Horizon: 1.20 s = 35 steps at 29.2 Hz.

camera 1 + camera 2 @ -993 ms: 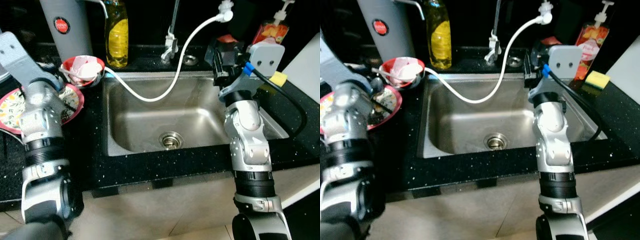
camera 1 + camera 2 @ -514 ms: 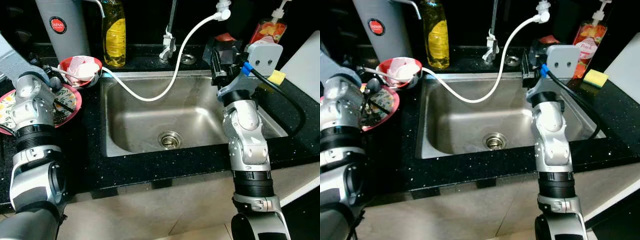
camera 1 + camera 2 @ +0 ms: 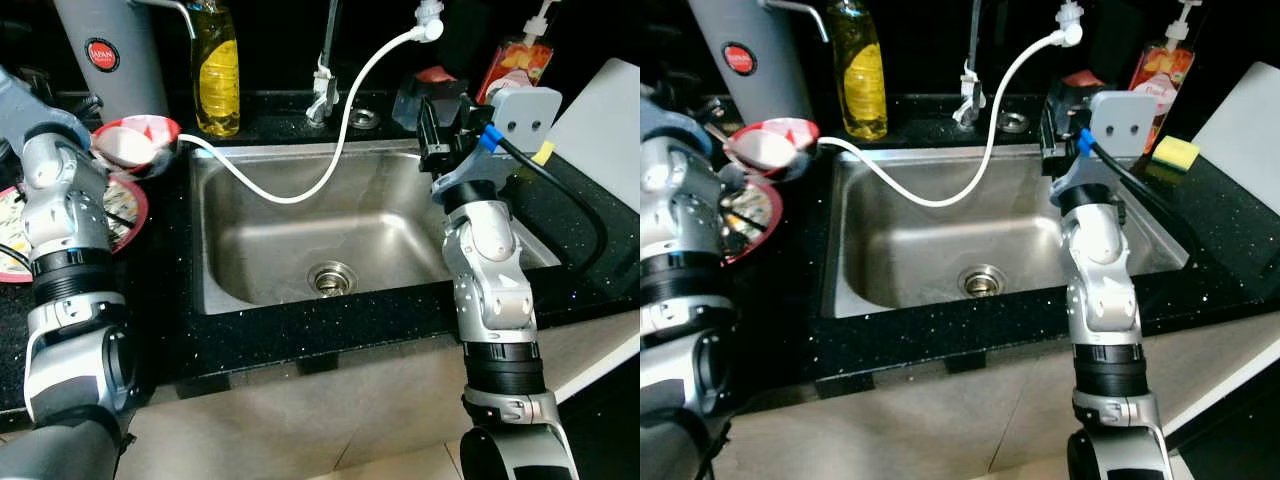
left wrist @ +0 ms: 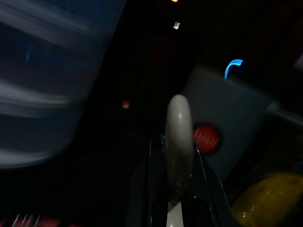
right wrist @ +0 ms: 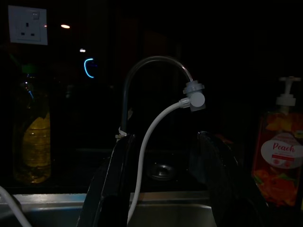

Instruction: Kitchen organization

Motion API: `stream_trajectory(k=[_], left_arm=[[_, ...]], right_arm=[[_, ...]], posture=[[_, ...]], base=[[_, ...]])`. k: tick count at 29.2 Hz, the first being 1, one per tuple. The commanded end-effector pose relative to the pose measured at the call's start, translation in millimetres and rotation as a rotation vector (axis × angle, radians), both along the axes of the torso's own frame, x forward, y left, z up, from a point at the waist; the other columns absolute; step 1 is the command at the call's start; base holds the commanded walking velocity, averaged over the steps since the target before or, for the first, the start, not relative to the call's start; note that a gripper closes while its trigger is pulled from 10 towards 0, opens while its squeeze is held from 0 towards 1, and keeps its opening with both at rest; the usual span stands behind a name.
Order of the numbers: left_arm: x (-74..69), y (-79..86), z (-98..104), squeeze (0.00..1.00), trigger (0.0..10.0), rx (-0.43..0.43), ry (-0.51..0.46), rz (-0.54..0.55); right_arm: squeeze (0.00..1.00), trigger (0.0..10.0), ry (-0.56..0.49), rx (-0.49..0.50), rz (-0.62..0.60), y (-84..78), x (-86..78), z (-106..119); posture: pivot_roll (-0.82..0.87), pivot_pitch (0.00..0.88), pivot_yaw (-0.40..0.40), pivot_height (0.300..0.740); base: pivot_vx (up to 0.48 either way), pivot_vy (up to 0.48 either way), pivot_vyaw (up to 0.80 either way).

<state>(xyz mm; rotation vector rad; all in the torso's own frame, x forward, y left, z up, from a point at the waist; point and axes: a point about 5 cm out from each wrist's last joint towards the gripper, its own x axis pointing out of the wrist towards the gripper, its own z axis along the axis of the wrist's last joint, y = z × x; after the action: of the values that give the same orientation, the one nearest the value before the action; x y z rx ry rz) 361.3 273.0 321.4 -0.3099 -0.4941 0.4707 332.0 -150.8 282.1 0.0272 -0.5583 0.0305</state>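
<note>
Left pincer (image 4: 177,208) clenched on pale spoon-like utensil (image 4: 178,142), handle running along its fingers. Red-rimmed bowl (image 3: 135,143) sat nearest left arm, roughly 10 o'clock of steel sink (image 3: 215,295). Right pincer (image 5: 165,189) released above sink.

Black speckled countertop (image 3: 300,335) with inset steel sink (image 3: 370,235). On it — red patterned plate (image 3: 755,215) and red-rimmed bowl (image 3: 770,145) at left; yellow liquid bottle (image 3: 862,70) behind; peach soap dispenser (image 3: 1160,65) and yellow sponge (image 3: 1175,153) at right.
</note>
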Motion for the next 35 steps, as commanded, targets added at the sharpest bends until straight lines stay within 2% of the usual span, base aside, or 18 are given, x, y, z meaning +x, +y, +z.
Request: stream_trajectory(k=[1,3,5,8,9,10,12,13,14,15,17,21,24,28,31,32,34,35], left_arm=[[-10.0,2.4,20.0,0.00,10.0,0.092,-0.082,0.022],[-14.5,-1.7,34.8,0.00,10.0,0.179,-0.135,-0.032],[-14.4,-6.6,40.9,0.00,10.0,0.244,-0.133,-0.098],[-13.2,-10.5,42.3,0.00,10.0,0.279,-0.118,-0.148],[-13.2,-18.6,43.9,0.00,10.0,0.354,-0.114,-0.224],[-13.2,-18.6,43.9,0.00,10.0,0.354,-0.114,-0.224],[-17.6,-26.3,46.6,0.00,10.0,0.468,-0.116,-0.250],[-17.6,-26.3,46.6,0.00,10.0,0.468,-0.116,-0.250],[-19.8,-28.9,46.7,0.00,10.0,0.564,-0.097,-0.229],[-19.8,-28.9,46.7,0.00,10.0,0.564,-0.097,-0.229],[-19.3,-33.0,37.6,0.00,10.0,0.817,0.020,-0.164],[-15.9,-36.4,23.3,0.00,10.0,0.864,0.055,-0.190],[-7.5,-35.7,2.3,0.00,10.0,0.965,0.175,-0.175],[-1.9,-37.0,-14.9,0.00,10.0,0.995,0.228,-0.206],[6.1,-36.5,-38.1,0.00,10.0,1.013,0.327,-0.236],[9.0,-34.6,-46.0,0.00,10.0,0.947,0.353,-0.263],[9.6,-34.5,-47.9,0.00,10.0,0.915,0.353,-0.280],[10.1,-32.7,-48.1,0.00,10.0,0.806,0.337,-0.302]], right_arm=[[0.00,10.0,0.016,-0.004,0.010,2.0,0.4,-3.4],[0.00,10.0,0.015,-0.001,0.012,2.6,0.5,-3.6],[0.00,10.0,0.016,0.002,0.011,3.0,0.7,-3.7],[0.00,10.0,0.015,0.003,0.011,3.1,0.6,-3.6],[0.00,10.0,0.018,0.007,0.007,2.9,0.5,-4.7],[0.00,10.0,0.018,0.007,0.007,2.9,0.5,-4.7],[0.00,10.0,0.017,0.006,0.005,2.7,-0.7,-5.0],[0.00,10.0,0.017,0.006,0.005,2.7,-0.7,-5.0],[0.00,10.0,0.017,0.007,0.001,1.8,-1.1,-5.3],[0.00,10.0,0.017,0.007,0.001,1.8,-1.1,-5.3],[0.00,10.0,0.025,0.008,-0.009,-1.2,-1.2,-7.3],[0.00,10.0,0.026,0.008,-0.007,-0.8,-0.6,-7.2],[0.00,10.0,0.017,0.007,-0.001,0.8,0.1,-4.7],[0.00,10.0,0.018,0.010,-0.003,0.3,0.3,-5.0],[0.00,10.0,0.020,0.005,-0.001,0.4,-0.6,-5.2],[0.00,10.0,0.020,0.006,-0.003,0.0,-0.8,-5.4],[0.00,10.0,0.020,0.006,-0.004,-0.1,-0.8,-5.3],[0.00,10.0,0.019,0.007,-0.005,-0.2,-0.7,-5.1]], posture=[[0.07,0.000,-0.069,0.740],[0.08,0.000,-0.072,0.740],[0.08,0.000,-0.064,0.740],[0.08,0.000,-0.064,0.740],[0.08,0.000,-0.063,0.740],[0.08,0.000,-0.063,0.740],[0.08,0.000,-0.050,0.740],[0.08,0.000,-0.050,0.740],[0.08,0.000,-0.050,0.740],[0.08,0.000,-0.050,0.740],[0.08,0.000,-0.055,0.740],[0.08,0.000,-0.056,0.740],[0.08,0.000,-0.058,0.740],[0.09,0.000,-0.059,0.740],[0.08,0.000,-0.056,0.740],[0.08,0.000,-0.056,0.740],[0.08,0.000,-0.056,0.740],[0.08,0.000,-0.056,0.740]], base=[[0.000,0.000,0.00],[0.000,0.000,0.00],[0.000,0.000,0.00],[0.000,0.000,0.00],[0.000,0.000,0.00],[0.000,0.000,0.00],[0.000,0.000,0.00],[0.000,0.000,0.00],[0.000,0.000,0.00],[0.000,0.000,0.00],[0.000,0.000,0.00],[0.000,0.000,0.00],[0.000,0.000,0.00],[0.000,0.000,0.00],[0.000,0.000,0.00],[0.000,0.000,0.00],[0.000,0.000,0.00],[0.000,0.000,0.00]])
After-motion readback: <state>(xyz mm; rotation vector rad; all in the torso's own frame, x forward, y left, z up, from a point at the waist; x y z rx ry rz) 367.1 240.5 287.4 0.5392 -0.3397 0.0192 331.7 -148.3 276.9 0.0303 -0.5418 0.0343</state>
